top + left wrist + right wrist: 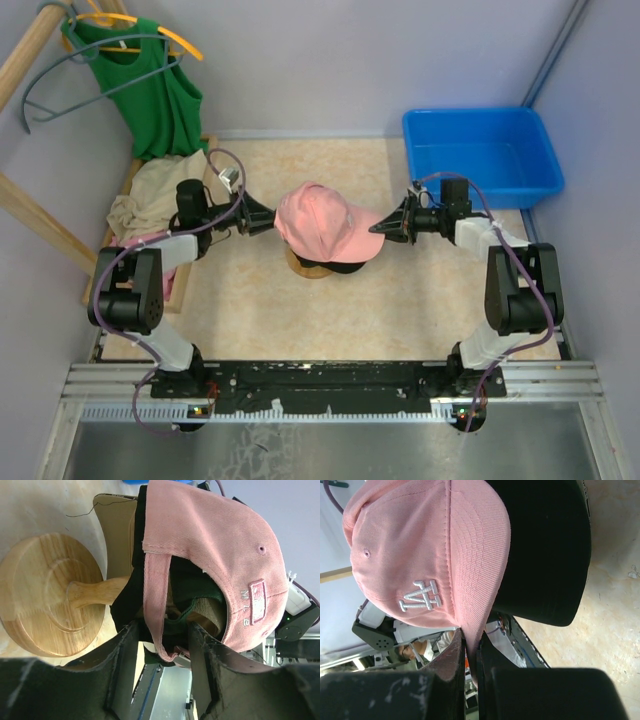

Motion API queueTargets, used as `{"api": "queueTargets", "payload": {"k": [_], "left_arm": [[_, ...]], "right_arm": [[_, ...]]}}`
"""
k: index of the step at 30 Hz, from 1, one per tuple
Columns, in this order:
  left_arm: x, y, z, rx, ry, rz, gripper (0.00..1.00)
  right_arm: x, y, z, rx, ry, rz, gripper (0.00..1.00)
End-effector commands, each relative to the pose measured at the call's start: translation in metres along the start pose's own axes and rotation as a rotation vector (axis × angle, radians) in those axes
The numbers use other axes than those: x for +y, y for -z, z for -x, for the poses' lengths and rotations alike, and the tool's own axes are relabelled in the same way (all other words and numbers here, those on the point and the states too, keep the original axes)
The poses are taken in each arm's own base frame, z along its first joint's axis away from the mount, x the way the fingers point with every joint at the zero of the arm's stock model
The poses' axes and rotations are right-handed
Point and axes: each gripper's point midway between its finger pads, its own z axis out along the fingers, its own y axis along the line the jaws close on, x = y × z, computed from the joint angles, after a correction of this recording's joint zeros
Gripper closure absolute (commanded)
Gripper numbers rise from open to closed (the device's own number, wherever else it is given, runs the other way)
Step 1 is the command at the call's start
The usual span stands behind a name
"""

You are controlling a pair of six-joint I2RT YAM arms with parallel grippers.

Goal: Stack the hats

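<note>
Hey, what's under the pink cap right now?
Under the pink cap: a black cap, a green cap and a tan cap on a wooden stand. Their crowns are covered; only edges show.

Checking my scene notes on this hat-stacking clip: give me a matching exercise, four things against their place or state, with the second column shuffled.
Things
1. pink LA cap
2. right gripper
3. left gripper
4. blue bin

Places or states
A. open, straddling the back strap
B. far right corner of the table
C. on top of the black cap
D. shut on the pink brim

Pairs: 1-C, 2-D, 3-A, 4-B
</note>
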Motion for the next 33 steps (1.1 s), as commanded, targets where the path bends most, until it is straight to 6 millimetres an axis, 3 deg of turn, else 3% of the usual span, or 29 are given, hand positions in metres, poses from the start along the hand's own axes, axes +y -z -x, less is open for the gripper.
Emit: {"api": "queueTargets", "payload": {"k": [1,7,10,20,27,33], "left_arm": [[0.000,-0.006,0.003,0.000,-0.026,0.007,0.54],[0.010,-0.007,-0.002,0.002,-0.014,0.024,0.85],[0.026,-0.007,-0.011,0.012,0.005,0.049,0.99],[0.081,0.010,-0.049,0.048,0.095,0.169,1.00],[0.100,0.023,-0.063,0.069,0.118,0.240,1.00],[0.114,0.038,-0.079,0.091,0.152,0.298,1.00]], "right_arm": [[-0.030,-0.006,0.008,-0.084,-0.032,-0.119,1.00],[-0.030,-0.006,0.007,-0.084,-0.032,-0.117,1.00],[-0.031,-0.006,0.007,-0.084,-0.030,-0.116,1.00],[-0.058,0.007,0.010,-0.109,-0.052,-0.170,1.00],[-0.089,0.003,0.014,-0.117,-0.077,-0.230,1.00],[-0.093,0.006,0.026,-0.143,-0.053,-0.271,1.00]]}}
